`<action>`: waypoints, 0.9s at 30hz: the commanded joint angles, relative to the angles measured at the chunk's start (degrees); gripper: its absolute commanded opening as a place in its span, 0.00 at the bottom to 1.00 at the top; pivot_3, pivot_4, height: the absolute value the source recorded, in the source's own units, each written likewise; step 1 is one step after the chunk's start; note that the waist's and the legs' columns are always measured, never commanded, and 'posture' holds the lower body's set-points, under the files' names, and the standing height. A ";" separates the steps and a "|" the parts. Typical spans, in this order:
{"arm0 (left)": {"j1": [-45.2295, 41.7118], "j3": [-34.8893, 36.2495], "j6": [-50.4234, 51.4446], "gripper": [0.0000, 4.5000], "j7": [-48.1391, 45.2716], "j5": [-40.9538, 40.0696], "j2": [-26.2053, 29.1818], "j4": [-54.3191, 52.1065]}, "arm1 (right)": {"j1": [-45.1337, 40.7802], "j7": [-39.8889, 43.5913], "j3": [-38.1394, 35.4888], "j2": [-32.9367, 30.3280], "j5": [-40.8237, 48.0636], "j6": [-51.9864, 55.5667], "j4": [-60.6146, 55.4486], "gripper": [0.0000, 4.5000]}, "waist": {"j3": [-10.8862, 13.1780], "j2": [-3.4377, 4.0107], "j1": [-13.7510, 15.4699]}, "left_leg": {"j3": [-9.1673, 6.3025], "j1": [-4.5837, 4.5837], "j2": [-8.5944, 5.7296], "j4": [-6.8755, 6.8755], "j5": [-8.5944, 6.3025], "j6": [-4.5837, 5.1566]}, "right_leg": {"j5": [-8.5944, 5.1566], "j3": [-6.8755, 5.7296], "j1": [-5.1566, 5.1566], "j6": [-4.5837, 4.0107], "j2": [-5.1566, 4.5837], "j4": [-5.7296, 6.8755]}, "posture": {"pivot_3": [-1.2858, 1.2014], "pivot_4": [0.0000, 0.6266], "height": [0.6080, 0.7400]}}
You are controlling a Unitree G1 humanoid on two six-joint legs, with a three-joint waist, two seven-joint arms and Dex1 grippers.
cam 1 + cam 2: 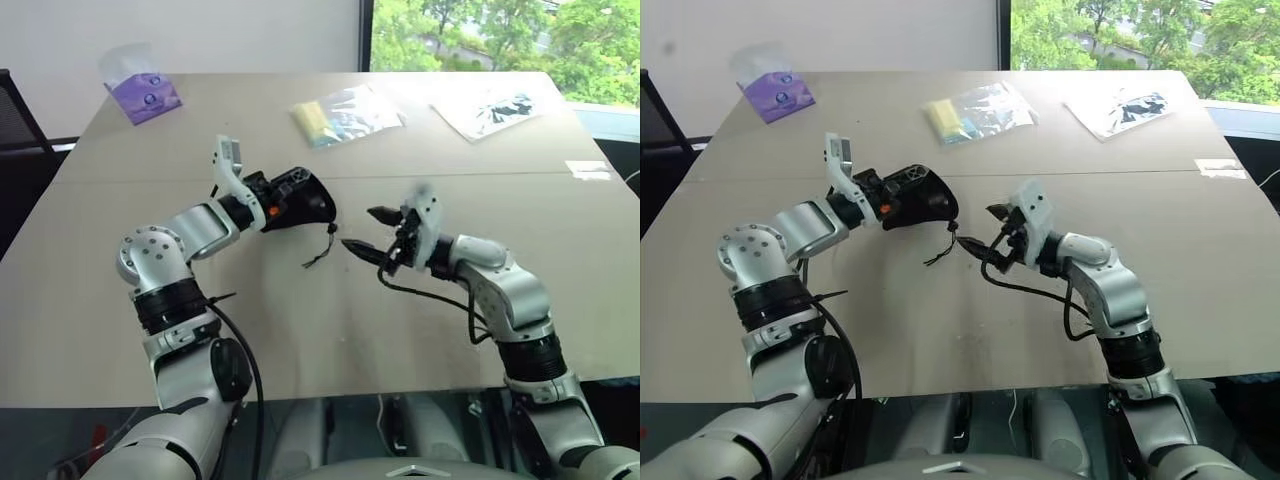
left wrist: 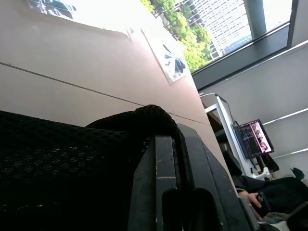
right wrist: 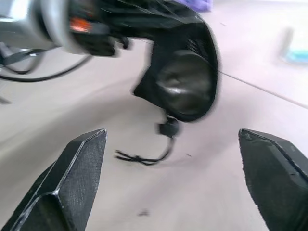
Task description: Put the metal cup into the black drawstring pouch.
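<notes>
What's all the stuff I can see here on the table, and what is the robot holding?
black drawstring pouch: one, black, held above the table in the left gripper, cord dangling
metal cup: one, silver, inside the pouch mouth
tissue pack: one, purple, far left corner
clear bag: one, yellow contents, far middle
printed sheet: one, white and black, far right
table: one, beige
left gripper: shut on the pouch
right gripper: open, beside the pouch

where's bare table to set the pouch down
Free: the near table between the two arms, and the right side below the white sheet. Crowded: the far edge, with the tissue pack, the clear bag and that sheet, and the middle, where the pouch hangs by the right gripper.
</notes>
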 commanded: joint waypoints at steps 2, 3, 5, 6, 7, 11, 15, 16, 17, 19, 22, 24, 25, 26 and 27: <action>-1.33 -0.47 -0.74 0.00 -1.40 -1.85 1.68 -0.06 | -3.16 -1.10 1.92 4.14 -0.33 -4.69 6.86 0.99 | 0.00 0.00 -0.15 | 0.02 0.00 0.00 0.00 0.00 0.00 | 0.00 0.01 -0.01 0.00 0.00 0.00 | 0.52 0.24 1.00; -1.48 -0.61 -0.79 0.00 -1.46 -1.92 1.89 -0.03 | -3.80 -1.06 1.97 5.39 0.22 -4.76 8.41 0.99 | 0.00 0.00 -0.23 | 0.02 0.00 0.00 0.00 0.00 0.00 | 0.00 0.02 -0.02 0.00 0.01 0.01 | 0.52 0.24 1.00; -1.66 -0.59 -0.83 0.00 -1.37 -2.10 2.15 -0.02 | -5.19 -1.93 2.31 7.05 -0.53 -5.87 11.57 0.99 | 0.00 0.01 -0.25 | 0.01 0.00 0.01 0.00 0.00 0.00 | 0.00 0.01 -0.02 0.00 0.02 0.02 | 0.52 0.24 1.00; -1.73 -0.54 -0.94 0.00 -1.31 -2.16 2.21 -0.10 | -6.09 -2.57 2.50 7.87 -1.18 -6.51 13.71 0.99 | 0.00 0.00 -0.24 | 0.01 0.00 0.01 -0.01 0.00 0.00 | 0.00 0.01 -0.03 0.00 0.02 0.02 | 0.52 0.24 1.00; -1.80 -0.40 -1.05 0.00 -1.12 -2.27 2.19 -0.23 | -6.96 -3.11 2.68 8.63 -1.78 -7.40 15.89 0.99 | 0.00 0.01 -0.22 | 0.00 -0.01 0.01 -0.01 0.00 0.00 | 0.00 0.00 -0.03 0.00 0.01 0.01 | 0.52 0.24 1.00; -1.82 0.00 -1.26 0.00 -0.52 -2.76 2.16 -1.05 | -9.12 -3.21 1.87 11.61 -0.82 -9.30 21.20 0.99 | 0.00 0.00 -0.09 | -0.01 -0.01 -0.01 0.01 0.00 0.00 | 0.00 -0.02 -0.02 0.00 -0.01 0.01 | 0.52 0.24 1.00; -1.74 0.73 -1.76 0.00 0.58 -3.46 2.31 -1.71 | -9.98 -2.70 2.69 13.51 -1.39 -10.52 24.75 0.68 | 0.00 0.00 -0.13 | -0.02 -0.02 0.00 0.00 0.00 0.00 | 0.00 -0.01 -0.03 0.00 -0.01 0.01 | 0.52 0.24 1.00; -1.78 0.83 -1.80 0.00 0.79 -3.65 2.40 -1.81 | -9.98 -2.73 2.84 13.80 -1.61 -11.01 25.26 0.61 | 0.00 0.00 -0.15 | -0.02 -0.02 0.00 0.00 0.00 0.00 | 0.00 0.00 -0.03 0.00 -0.01 0.01 | 0.52 0.24 1.00; -1.80 0.88 -1.82 0.00 1.03 -3.88 2.45 -1.99 | -9.92 -2.67 2.76 14.08 -1.53 -11.46 25.56 0.50 | 0.00 0.01 -0.15 | -0.02 -0.02 0.00 0.00 0.00 0.00 | 0.00 -0.01 -0.03 0.00 -0.01 0.01 | 0.52 0.24 1.00; -1.82 1.02 -2.14 0.00 1.55 -4.38 2.49 -2.38 | -9.88 -3.08 2.38 14.38 -1.53 -12.33 25.92 0.31 | 0.00 0.00 -0.16 | -0.02 -0.02 0.00 0.00 0.00 0.00 | 0.00 -0.01 -0.03 0.00 -0.01 0.01 | 0.52 0.24 1.00; -1.40 1.88 -2.88 0.00 2.93 -5.45 2.09 -3.40 | -9.29 -3.41 1.95 13.26 -1.84 -13.10 24.26 0.01 | 0.00 0.01 -0.16 | -0.02 -0.02 0.00 0.00 0.00 0.00 | 0.00 0.00 -0.03 0.00 -0.02 0.01 | 0.52 0.24 1.00; -0.80 2.24 -3.20 0.00 3.69 -6.28 1.71 -4.28 | -8.71 -3.45 1.64 11.62 -2.06 -12.65 21.95 0.01 | 0.00 0.01 -0.15 | -0.02 -0.02 0.00 0.00 0.00 0.00 | 0.00 0.00 -0.03 0.00 -0.03 0.02 | 0.52 0.24 1.00; -0.34 2.26 -3.41 0.00 4.07 -6.66 1.51 -4.93 | -8.43 -3.65 1.47 10.30 -2.43 -12.34 20.20 0.01 | 0.00 0.00 -0.09 | -0.02 -0.02 0.00 0.00 0.00 0.00 | 0.00 0.00 -0.03 0.00 -0.03 0.01 | 0.52 0.24 1.00; 0.35 1.96 -3.84 0.00 4.48 -6.75 1.29 -5.91 | -8.18 -4.00 1.23 8.54 -3.04 -11.90 18.17 0.01 | 0.00 0.01 -0.04 | -0.02 -0.02 0.00 0.00 0.00 0.00 | 0.00 0.00 -0.03 0.00 -0.04 0.01 | 0.52 0.24 1.00; 1.40 1.36 -5.20 0.00 3.99 -6.54 0.88 -7.38 | -7.99 -4.38 1.55 6.12 -4.66 -11.95 16.05 0.01 | 0.00 0.01 -0.01 | -0.03 -0.04 0.00 0.00 0.00 0.00 | 0.00 0.01 -0.03 0.00 -0.04 0.01 | 0.52 0.24 1.00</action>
